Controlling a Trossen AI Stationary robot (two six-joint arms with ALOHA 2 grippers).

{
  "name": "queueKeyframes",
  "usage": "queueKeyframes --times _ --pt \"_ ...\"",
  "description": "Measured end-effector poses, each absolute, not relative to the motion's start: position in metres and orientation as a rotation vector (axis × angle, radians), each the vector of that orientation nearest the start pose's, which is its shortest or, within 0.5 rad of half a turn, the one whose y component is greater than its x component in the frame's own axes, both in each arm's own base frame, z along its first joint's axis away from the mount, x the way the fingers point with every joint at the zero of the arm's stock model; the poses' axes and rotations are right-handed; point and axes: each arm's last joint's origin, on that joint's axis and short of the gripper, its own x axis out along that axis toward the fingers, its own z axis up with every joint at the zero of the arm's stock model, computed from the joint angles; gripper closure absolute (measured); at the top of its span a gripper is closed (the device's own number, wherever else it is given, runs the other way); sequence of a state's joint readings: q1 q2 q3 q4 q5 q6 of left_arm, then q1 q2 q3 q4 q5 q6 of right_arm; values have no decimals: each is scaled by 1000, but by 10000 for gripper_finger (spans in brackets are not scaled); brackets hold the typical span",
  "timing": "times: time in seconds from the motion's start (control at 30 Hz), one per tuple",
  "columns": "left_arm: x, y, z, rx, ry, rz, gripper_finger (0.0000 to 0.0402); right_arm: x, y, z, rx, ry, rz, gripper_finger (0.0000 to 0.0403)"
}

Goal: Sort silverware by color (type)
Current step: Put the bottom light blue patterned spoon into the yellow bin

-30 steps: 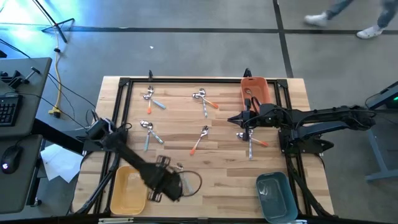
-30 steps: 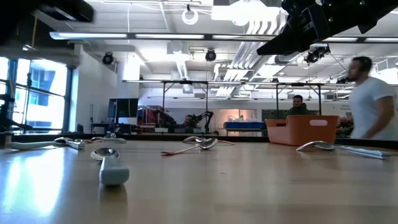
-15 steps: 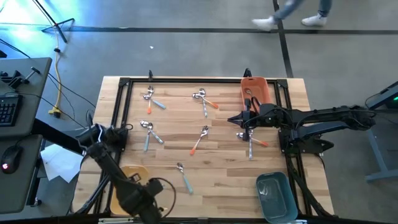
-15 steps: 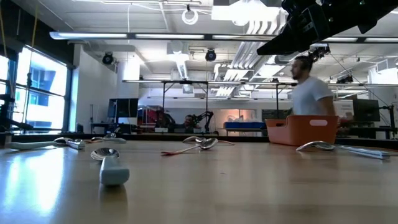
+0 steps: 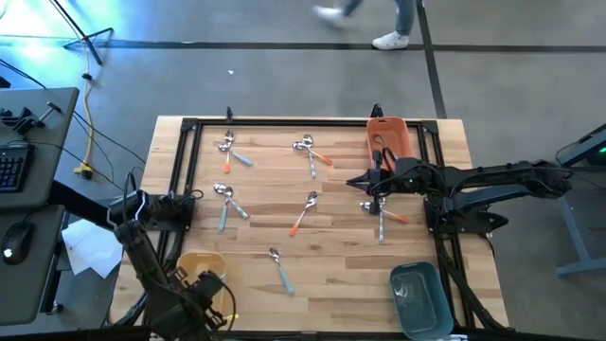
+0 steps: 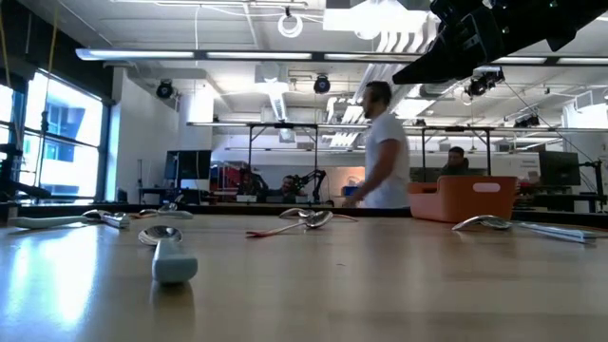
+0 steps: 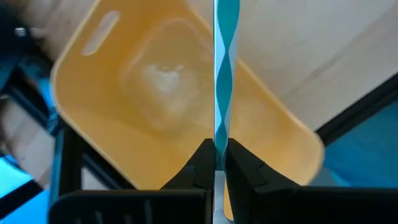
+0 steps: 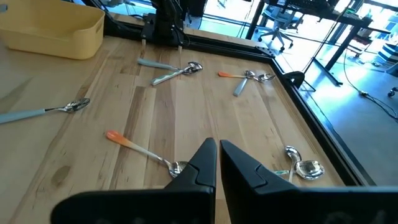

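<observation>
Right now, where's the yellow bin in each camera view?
High: yellow bin at the table's bottom-left corner.
Low: not in it.
Left wrist: fills the picture, behind the held blue handle.
Right wrist: far table corner.
Shared landmark: lone blue-handled spoon.

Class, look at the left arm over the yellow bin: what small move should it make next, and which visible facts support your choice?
Probably open the jaws and drop the piece. The left gripper is shut on a light blue handle, which hangs directly above the yellow bin, and nothing else shows in the bin. The right gripper waits mid-table.
</observation>
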State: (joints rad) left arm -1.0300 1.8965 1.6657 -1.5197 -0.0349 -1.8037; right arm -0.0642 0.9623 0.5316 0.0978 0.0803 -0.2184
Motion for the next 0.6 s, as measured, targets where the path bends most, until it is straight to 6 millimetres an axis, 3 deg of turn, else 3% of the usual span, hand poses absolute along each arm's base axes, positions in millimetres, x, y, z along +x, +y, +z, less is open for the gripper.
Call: queueKeyframes --times 0.37,0.6 --pt "176 -288 257 -460 1420 755 396 208 -17 242 -236 339 -111 396" --pt "163 -268 246 -564 1397 732 396 208 -17 242 -243 337 -111 396"
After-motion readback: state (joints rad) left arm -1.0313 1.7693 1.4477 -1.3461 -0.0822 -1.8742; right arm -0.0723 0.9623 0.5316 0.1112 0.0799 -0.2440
